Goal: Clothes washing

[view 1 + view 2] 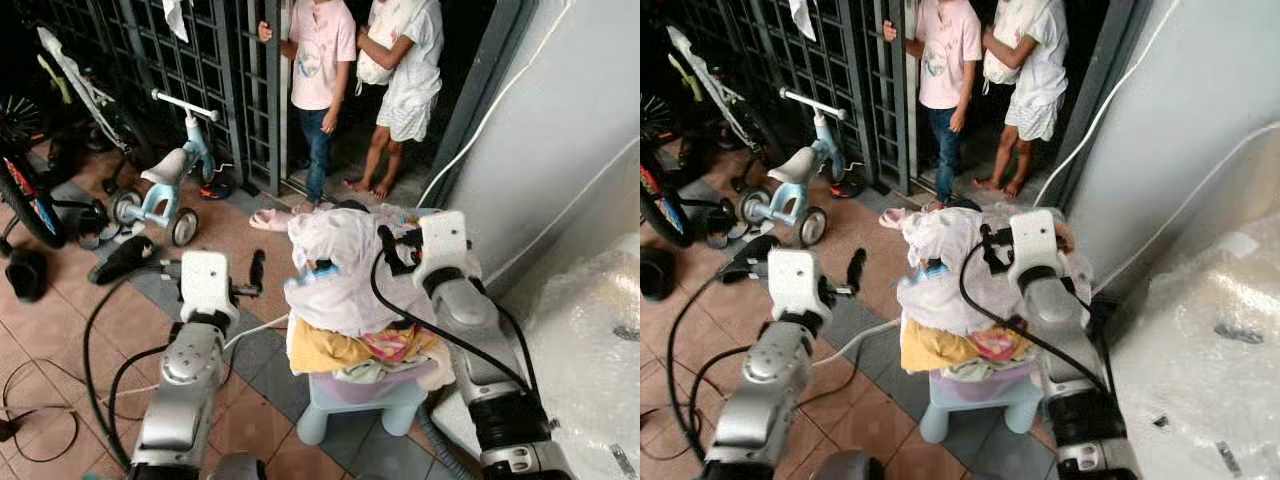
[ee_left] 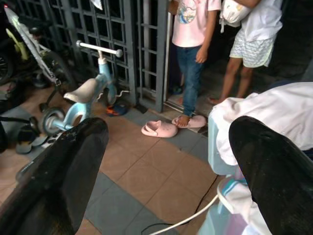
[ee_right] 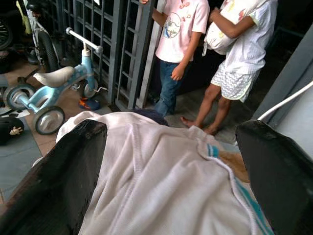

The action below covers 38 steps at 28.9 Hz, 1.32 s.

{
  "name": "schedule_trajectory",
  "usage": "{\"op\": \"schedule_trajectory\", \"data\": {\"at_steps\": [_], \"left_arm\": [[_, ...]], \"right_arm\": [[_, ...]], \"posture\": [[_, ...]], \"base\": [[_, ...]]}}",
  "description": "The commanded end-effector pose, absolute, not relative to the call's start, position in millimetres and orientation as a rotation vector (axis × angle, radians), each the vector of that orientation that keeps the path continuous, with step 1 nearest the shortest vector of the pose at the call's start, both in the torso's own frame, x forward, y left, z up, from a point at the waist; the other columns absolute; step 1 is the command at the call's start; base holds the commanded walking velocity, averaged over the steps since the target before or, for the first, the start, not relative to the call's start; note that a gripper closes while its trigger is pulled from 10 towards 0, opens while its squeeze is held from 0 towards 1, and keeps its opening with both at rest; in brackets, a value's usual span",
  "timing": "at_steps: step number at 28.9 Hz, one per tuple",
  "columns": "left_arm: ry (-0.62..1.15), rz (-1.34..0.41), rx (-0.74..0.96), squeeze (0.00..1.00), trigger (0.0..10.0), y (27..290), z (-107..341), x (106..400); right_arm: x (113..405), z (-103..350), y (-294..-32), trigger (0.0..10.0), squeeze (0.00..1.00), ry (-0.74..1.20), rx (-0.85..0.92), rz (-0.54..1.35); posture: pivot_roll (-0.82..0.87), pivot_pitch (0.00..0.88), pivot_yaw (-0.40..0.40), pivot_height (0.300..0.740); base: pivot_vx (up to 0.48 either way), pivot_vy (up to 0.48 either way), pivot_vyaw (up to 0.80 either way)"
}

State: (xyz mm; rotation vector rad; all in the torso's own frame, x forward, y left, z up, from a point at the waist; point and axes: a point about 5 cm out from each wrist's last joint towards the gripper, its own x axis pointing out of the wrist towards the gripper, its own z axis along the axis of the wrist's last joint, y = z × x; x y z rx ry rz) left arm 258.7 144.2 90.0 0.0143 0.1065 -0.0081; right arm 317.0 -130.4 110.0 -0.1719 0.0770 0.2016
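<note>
Right gripper is poised over the laundry pile, its two black fingers spread wide with the white garment lying between them, nothing pinched yet. Left gripper hangs just beside the pile on its tricycle side, fingers also parted and holding nothing. The pile is heaped high in a pale plastic basket, white cloth on top, yellow and pink pieces spilling at the rim. I'd call this load soft, limp and light, prone to sag and drag neighbours along; best bet is a bunched fold on the top of the white garment. The basket stands on a light-blue stool. Beyond the pile: pink slippers, a blue tricycle, a metal gate, and two people in the doorway.
</note>
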Motion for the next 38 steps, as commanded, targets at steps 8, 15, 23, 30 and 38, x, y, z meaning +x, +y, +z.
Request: {"op": "schedule_trajectory", "data": {"at_steps": [8, 15, 23, 30, 38], "left_arm": [[0.109, 0.007, -0.008, 0.0, 10.0, 138.8, 95.2, 250.0], [0.132, 0.026, 0.012, 0.0, 10.0, 142.8, 94.0, 243.5], [0.142, 0.042, 0.02, 0.0, 10.0, 146.9, 94.1, 240.8], [0.134, 0.016, -0.021, 0.0, 10.0, 140.7, 96.3, 244.3], [0.126, 0.016, -0.008, 0.0, 10.0, 140.0, 97.1, 246.9]], "right_arm": [[322.7, 59.9, -140.2, 10.0, 0.0, 0.392, -0.163, 0.174], [329.6, 51.8, -131.7, 0.0, 0.0, 0.444, -0.087, 0.176], [332.9, 48.1, -125.1, 0.0, 0.0, 0.467, -0.042, 0.177], [332.1, 44.6, -128.9, 0.0, 0.0, 0.493, 0.017, 0.151], [336.3, 50.9, -133.3, 0.0, 0.0, 0.467, 0.06, 0.123]], "posture": [[0.09, 0.0, -0.062, 0.74], [0.11, 0.0, -0.072, 0.74], [0.12, 0.0, -0.074, 0.74], [0.11, 0.0, -0.069, 0.74], [0.1, 0.0, -0.07, 0.74]], "base": [[0.0, 0.0, 0.0], [0.0, 0.0, 0.0], [0.0, 0.0, 0.0], [0.0, 0.0, 0.0], [0.0, 0.0, 0.0]]}}
